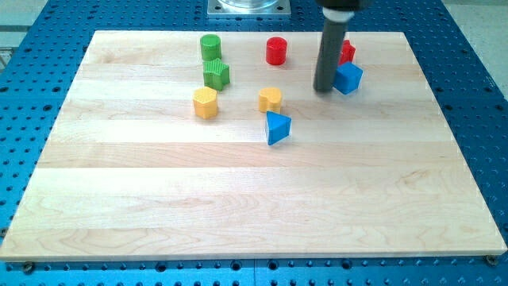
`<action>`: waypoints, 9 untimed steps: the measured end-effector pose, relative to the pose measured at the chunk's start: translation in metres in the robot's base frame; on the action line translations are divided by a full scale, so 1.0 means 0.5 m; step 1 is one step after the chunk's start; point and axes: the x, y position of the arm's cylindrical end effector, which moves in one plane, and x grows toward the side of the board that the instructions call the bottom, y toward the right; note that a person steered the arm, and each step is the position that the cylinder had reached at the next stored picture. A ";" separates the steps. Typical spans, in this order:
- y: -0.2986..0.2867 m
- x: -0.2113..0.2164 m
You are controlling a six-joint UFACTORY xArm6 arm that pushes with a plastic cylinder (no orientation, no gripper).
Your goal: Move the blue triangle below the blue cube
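Observation:
The blue triangle (277, 128) lies near the board's middle, just below a yellow block (271, 99). The blue cube (348, 78) sits toward the view's upper right. My tip (324, 88) stands right beside the blue cube, at its left edge, and up and to the right of the blue triangle. A red block (348, 52) shows partly behind the rod, just above the blue cube.
A red cylinder (275, 51) stands near the top middle. A green cylinder (210, 47) and a green block (216, 74) are at the upper left, with a yellow hexagonal block (205, 102) below them. The wooden board (238, 206) rests on a blue perforated table.

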 end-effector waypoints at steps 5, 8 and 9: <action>-0.110 0.105; -0.162 0.195; -0.021 0.160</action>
